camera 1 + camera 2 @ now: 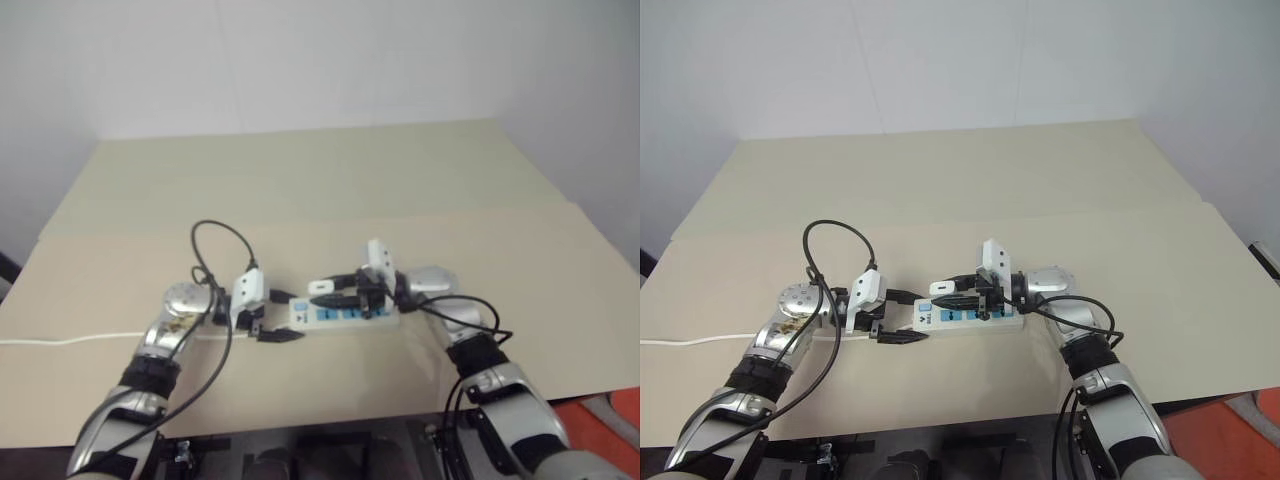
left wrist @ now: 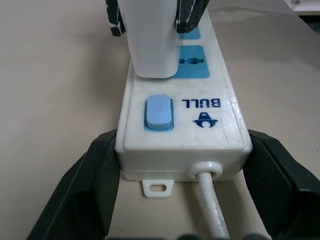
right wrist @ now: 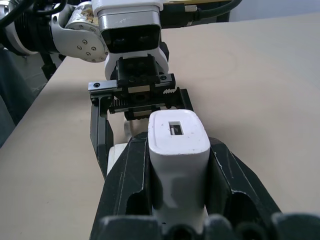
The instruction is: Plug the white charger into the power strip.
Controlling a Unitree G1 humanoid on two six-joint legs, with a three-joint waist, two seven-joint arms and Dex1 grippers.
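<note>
The power strip (image 1: pixel 350 316) lies flat on the table near its front edge, blue sockets facing up. My left gripper (image 1: pixel 282 316) is shut on the strip's switch end (image 2: pixel 159 114), one black finger (image 2: pixel 95 190) on each side. My right gripper (image 1: pixel 326 292) is shut on the white charger (image 3: pixel 177 160), coming from the opposite side. The white charger (image 2: pixel 152 45) stands upright with its lower end against the strip's face at the socket beside the switch. Its prongs are hidden.
The strip's thin white cord (image 1: pixel 70 340) runs left across the beige table (image 1: pixel 330 190) and off its edge. A seam crosses the tabletop behind the strip. The table's front edge (image 1: pixel 330 418) is close below my arms. A white wall rises behind.
</note>
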